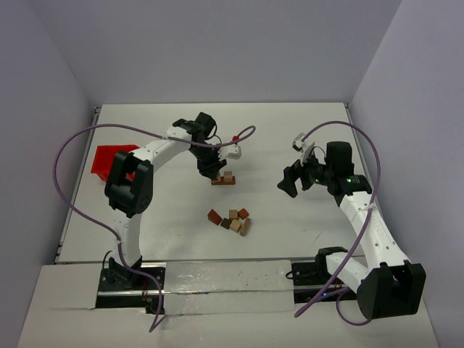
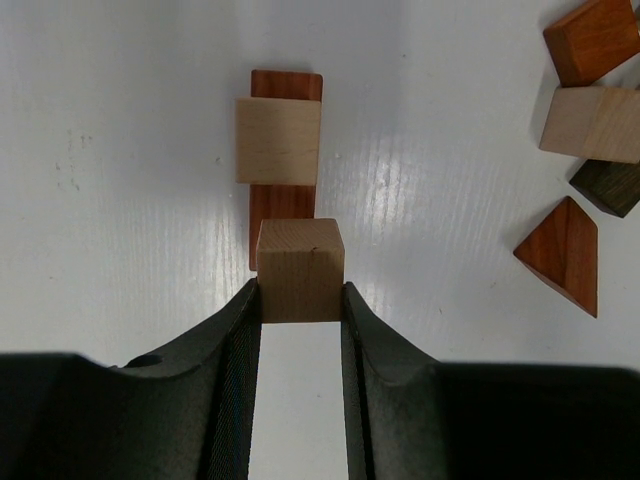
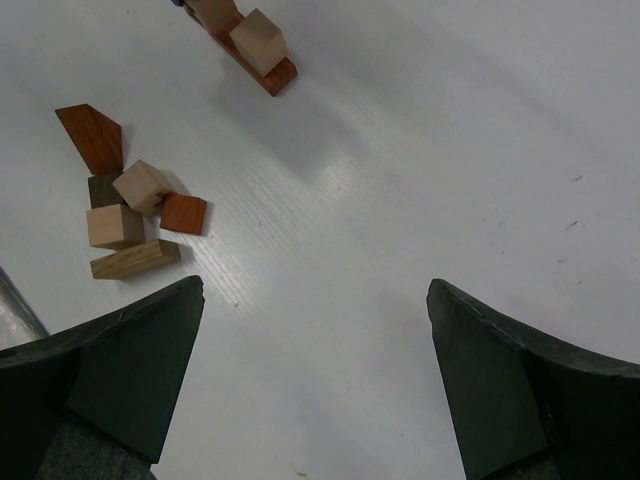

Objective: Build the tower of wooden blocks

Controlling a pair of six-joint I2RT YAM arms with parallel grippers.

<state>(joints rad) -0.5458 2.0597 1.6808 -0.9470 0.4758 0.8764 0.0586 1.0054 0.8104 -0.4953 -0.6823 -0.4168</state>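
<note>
The wood block tower (image 1: 225, 179) is a reddish-brown flat bar (image 2: 280, 205) with a tan cube (image 2: 278, 140) sitting on its far half. My left gripper (image 2: 300, 300) is shut on a second tan cube (image 2: 300, 268) over the bar's near end; whether that cube touches the bar I cannot tell. The loose wood blocks (image 1: 230, 220) lie in a cluster nearer the arms, and in the right wrist view these wood blocks (image 3: 125, 210) are at the left. My right gripper (image 3: 315, 290) hangs open over bare table, right of the tower, with nothing between its fingers.
A red plastic bin (image 1: 109, 161) stands at the left edge behind the left arm. Among the loose pieces are a reddish wedge (image 2: 562, 252), a dark block (image 2: 610, 187) and a tan bar (image 3: 135, 259). White walls close in the table.
</note>
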